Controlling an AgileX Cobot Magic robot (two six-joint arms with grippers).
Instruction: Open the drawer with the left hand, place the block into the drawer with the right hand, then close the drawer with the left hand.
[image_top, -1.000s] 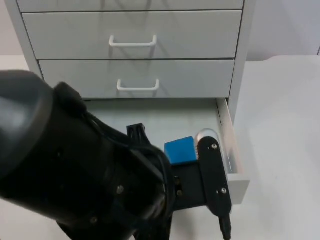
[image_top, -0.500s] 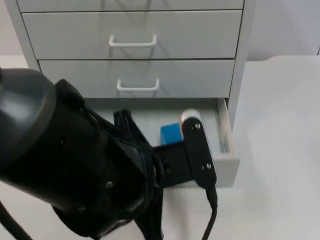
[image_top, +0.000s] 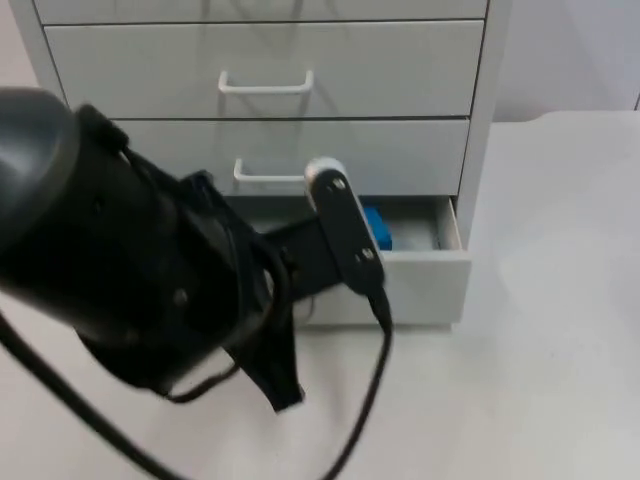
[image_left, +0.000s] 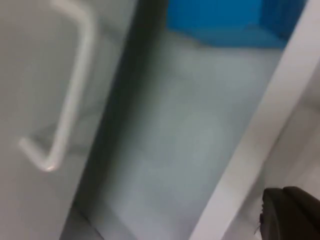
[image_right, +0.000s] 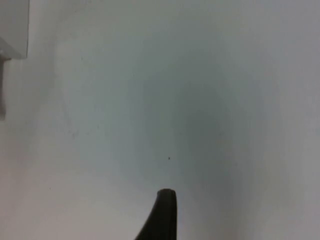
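The white cabinet's bottom drawer stands out only a little from the cabinet. The blue block lies inside it, near the drawer's right end, half hidden by my left arm. That arm covers the drawer's left and middle, and my left gripper sits just outside the drawer's front wall. The left wrist view looks into the drawer past that wall, with the blue block on its floor. My right gripper hangs over bare table, away from the cabinet, and waits.
Two shut drawers with white handles sit above the bottom one. The handle of the lower one is in the left wrist view. White table spreads to the right. The cabinet's corner edges the right wrist view.
The bottom drawer has slid far back into the cabinet, carrying the blue block with it. My left arm has moved toward the cabinet along with the drawer front.
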